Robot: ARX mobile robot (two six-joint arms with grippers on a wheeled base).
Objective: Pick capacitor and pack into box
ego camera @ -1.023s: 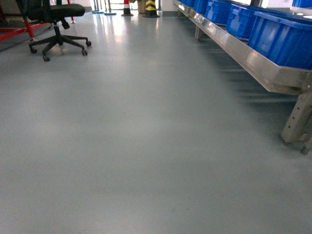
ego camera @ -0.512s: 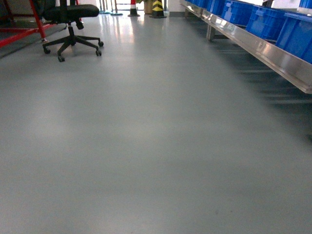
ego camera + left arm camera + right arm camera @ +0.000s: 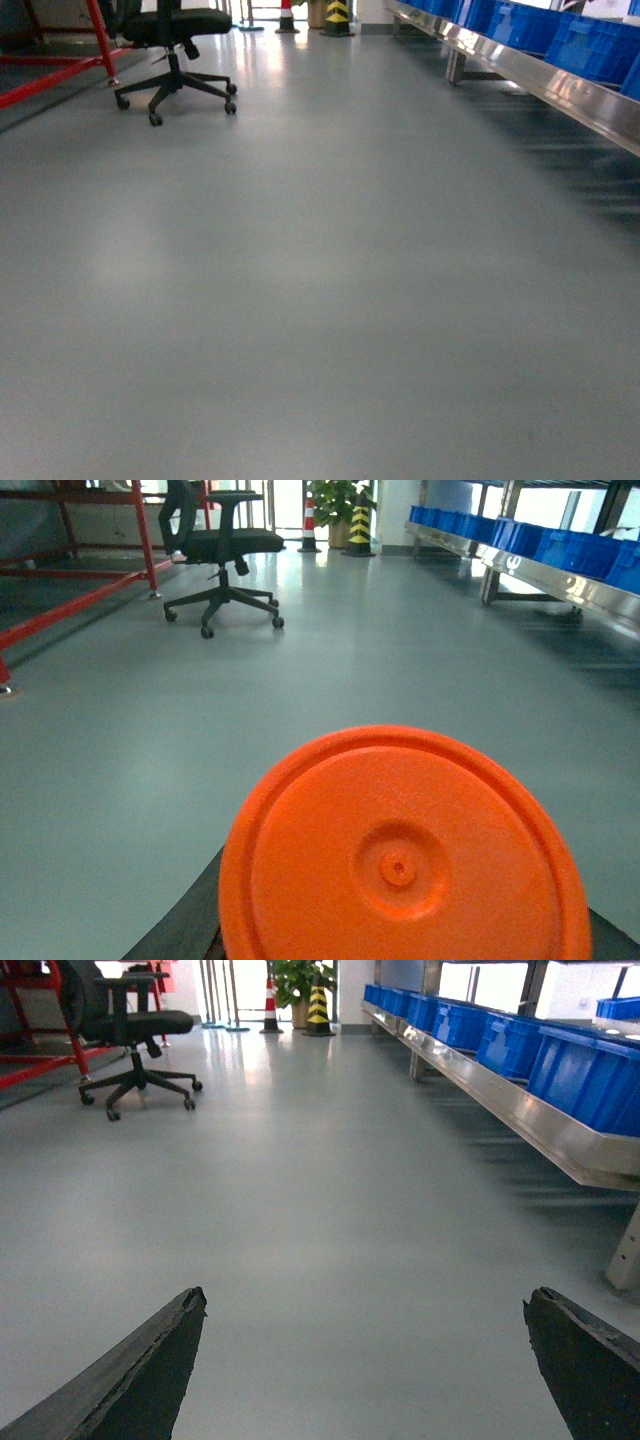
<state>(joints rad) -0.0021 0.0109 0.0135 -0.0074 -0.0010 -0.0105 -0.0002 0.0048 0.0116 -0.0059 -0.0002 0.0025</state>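
In the head view we face a wide grey floor (image 3: 320, 300) with neither arm in frame. A black office chair (image 3: 175, 60) on a five-castor base stands at the upper left beside a red metal frame (image 3: 60, 75). Along the right edge runs a long steel rack (image 3: 560, 90) that carries a row of blue bins (image 3: 560, 30). A striped traffic cone (image 3: 287, 15) and a yellow-and-black bollard (image 3: 337, 15) stand at the far end of the aisle.

In the right wrist view, the right pincer (image 3: 365, 1370) is spread wide: its two dark fingers (image 3: 130, 1380) enter at the lower corners with only bare floor between them, and they hold nothing.

In the left wrist view, a round orange lid (image 3: 400, 850) with a raised rim and a central boss fills the lower foreground and covers much of the left pincer's fingers; their dark edges show beside the disc at the lower left and lower right. That pincer is closed on the lid. A potted plant (image 3: 335, 500) stands next to the bollard in this view.

Neither the capacitor nor the pink box appears in any of the three views
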